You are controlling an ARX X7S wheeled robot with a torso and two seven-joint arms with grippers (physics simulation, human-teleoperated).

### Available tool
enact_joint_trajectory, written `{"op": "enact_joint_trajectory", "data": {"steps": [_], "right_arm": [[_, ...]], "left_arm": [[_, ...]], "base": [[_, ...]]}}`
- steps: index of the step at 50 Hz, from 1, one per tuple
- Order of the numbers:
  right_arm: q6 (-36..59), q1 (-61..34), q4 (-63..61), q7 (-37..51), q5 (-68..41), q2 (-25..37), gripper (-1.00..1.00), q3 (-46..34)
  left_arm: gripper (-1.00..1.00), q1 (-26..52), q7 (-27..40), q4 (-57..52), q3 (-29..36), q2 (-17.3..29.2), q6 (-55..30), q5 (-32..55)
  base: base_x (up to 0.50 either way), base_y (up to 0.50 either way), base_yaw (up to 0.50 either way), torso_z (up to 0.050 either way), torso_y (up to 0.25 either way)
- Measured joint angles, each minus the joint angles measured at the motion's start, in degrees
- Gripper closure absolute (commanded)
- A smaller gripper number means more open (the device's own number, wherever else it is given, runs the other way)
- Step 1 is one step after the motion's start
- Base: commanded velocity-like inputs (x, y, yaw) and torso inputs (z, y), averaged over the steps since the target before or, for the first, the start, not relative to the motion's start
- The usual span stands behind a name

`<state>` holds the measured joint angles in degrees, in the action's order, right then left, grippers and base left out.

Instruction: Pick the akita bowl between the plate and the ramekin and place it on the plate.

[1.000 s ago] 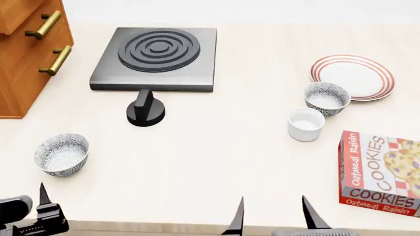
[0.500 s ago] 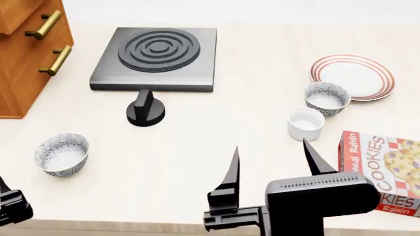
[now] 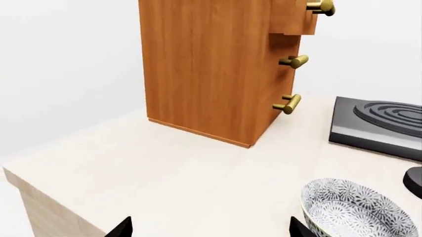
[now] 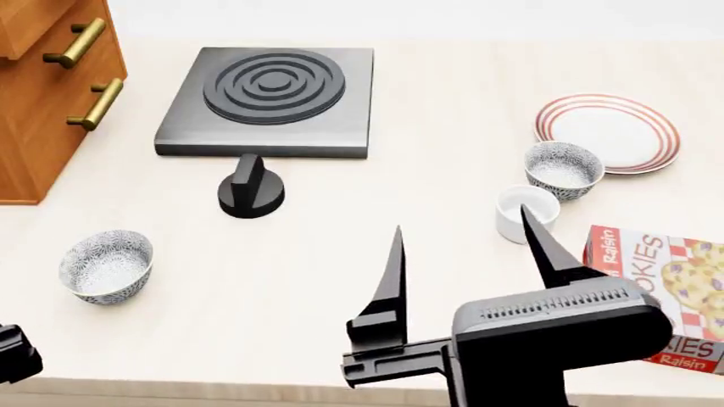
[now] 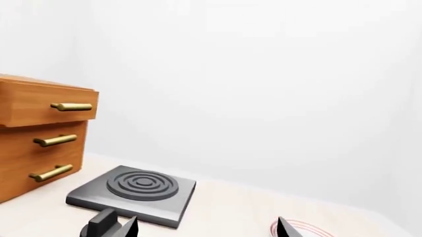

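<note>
Approach is the step in hand: the right gripper (image 4: 464,246) hangs above the near part of the counter (image 4: 339,254) with its two fingers spread wide and nothing between them. The bowl (image 4: 564,170) to be picked sits well ahead of it and to its right, untouched, just at the near-left edge of the plate (image 4: 609,131) and just beyond the white cup (image 4: 523,212); from the head view I cannot tell whether bowl and plate touch. One right finger crosses in front of the cup in that view. A cookie box (image 4: 662,292) lies near the cup's right side, partly hidden by the gripper body.

The left gripper (image 3: 207,228) shows only two fingertips set far apart, empty, near a second speckled bowl (image 4: 105,265) at the counter's left, which is not the one wanted.

Next, I judge, the right arm must reach forward and right, clear the cup and box, and lower its open fingers over the bowl's rim.
</note>
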<state>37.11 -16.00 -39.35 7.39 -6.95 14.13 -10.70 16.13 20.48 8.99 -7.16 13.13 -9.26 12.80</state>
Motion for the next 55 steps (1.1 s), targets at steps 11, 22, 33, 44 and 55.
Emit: {"op": "enact_joint_trajectory", "data": {"steps": [11,22,33,44,55], "right_arm": [[-0.7,0.6,-0.2,-0.3,-1.3,0.3,-1.00,0.3],[-0.1,1.1,-1.9,0.1,-3.1,0.0,-1.00,1.4],[-0.6,0.2,-0.4,0.6,-3.3,-0.4,-1.00,0.8],[-2.7,-0.5,2.6,0.4,-3.8,-0.3,-1.00,1.1],[-4.1,-0.5,4.0,0.4,-4.4,-0.2,-1.00,1.4]], "left_arm": [[-1.00,-0.7,0.1,-0.5,0.1,0.3,0.4,0.2],[-1.00,-0.9,0.4,-0.5,0.3,0.5,0.8,0.2],[-1.00,-0.1,0.6,0.5,0.5,0.7,1.0,0.2],[-1.00,0.7,0.8,1.8,0.9,0.7,1.4,0.2],[-1.00,0.9,1.0,2.1,1.2,0.8,1.6,0.3]], "base": [[0.00,0.00,0.00,0.000,0.000],[0.00,-0.13,0.00,0.000,0.000],[0.00,-0.17,0.00,0.000,0.000],[0.00,-0.17,0.00,0.000,0.000],[0.00,-0.18,0.00,0.000,0.000]]}}
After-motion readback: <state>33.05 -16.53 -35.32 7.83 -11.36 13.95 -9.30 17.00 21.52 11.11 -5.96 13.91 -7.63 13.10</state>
